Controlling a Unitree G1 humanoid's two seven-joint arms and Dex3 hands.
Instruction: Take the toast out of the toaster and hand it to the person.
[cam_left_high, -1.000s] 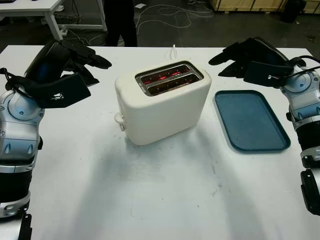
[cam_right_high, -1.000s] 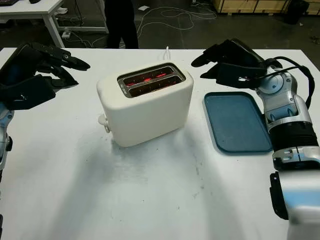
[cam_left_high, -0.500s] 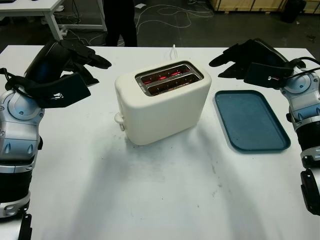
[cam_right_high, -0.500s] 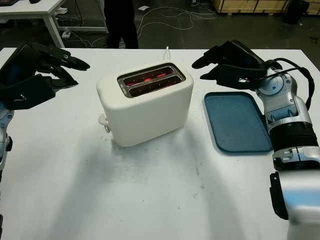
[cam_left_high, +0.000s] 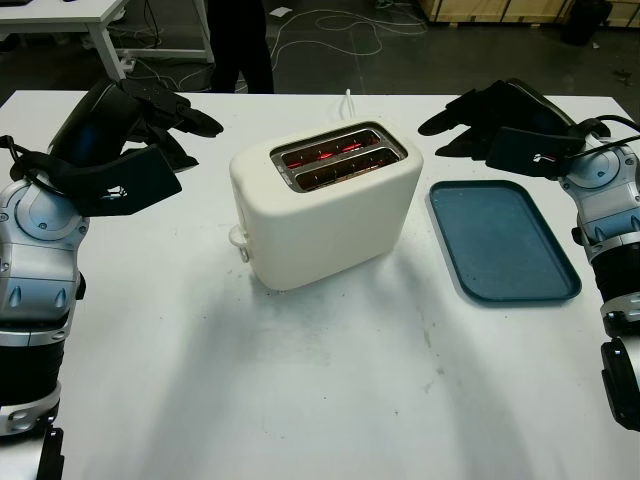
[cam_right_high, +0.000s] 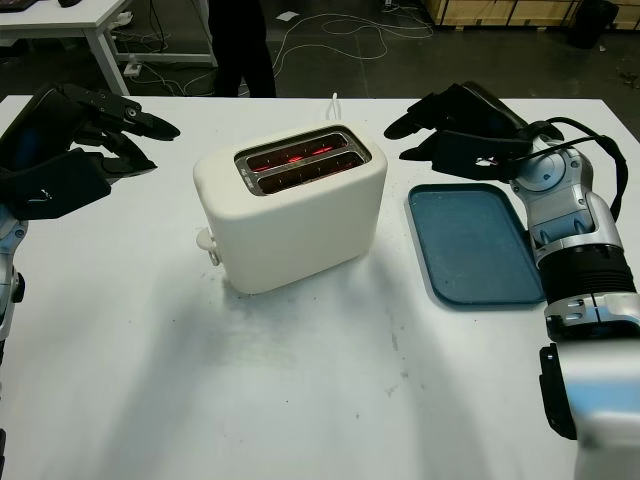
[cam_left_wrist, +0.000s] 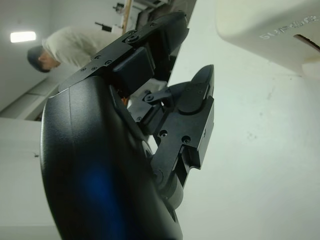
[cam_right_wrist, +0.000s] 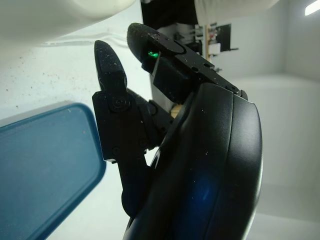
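While the toaster (cam_left_high: 325, 205) sits mid-counter (cam_left_high: 320, 400) with its slots glowing red, the left hand (cam_left_high: 150, 120) hovers open to its left and the right hand (cam_left_high: 490, 120) open to its right, beyond a blue tray (cam_left_high: 502, 240).

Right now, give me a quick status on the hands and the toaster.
Left robot hand open, raised left of toaster. Right robot hand open above blue tray. Slots glowing red, no toast up. Nothing blocking.
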